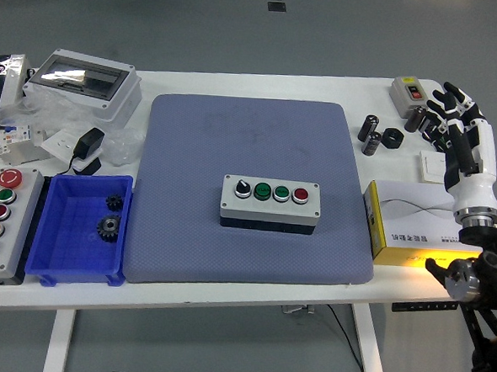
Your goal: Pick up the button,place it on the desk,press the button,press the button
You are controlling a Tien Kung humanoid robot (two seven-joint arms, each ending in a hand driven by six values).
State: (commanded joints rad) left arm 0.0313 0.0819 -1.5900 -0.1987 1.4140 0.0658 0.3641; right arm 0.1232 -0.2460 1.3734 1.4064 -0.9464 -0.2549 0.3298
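The button box [271, 202] sat flat near the middle of the blue-grey mat [248, 186] on the white table [263, 79], its long side facing the robot, with 4 controls in a row on its grey lid: a black knob, 2 green buttons and 1 red. Nothing touched it. It looked rigid and fairly heavy for its size, a hard plastic shell with smooth sides, so a grip across the 2 long walls, low on the dark base, seemed safest; pinching the lid risked pressing a button.

The right hand [462, 136] hung over the table's far right corner, well apart from the box, its fingers [449, 101] spread and empty, near a small switch box [408, 90] and some black cylinders [371, 134]. The left arm was out of view. The right arm's lower links were cut off at the frame edge, partly covering the yellow carton [406, 225].
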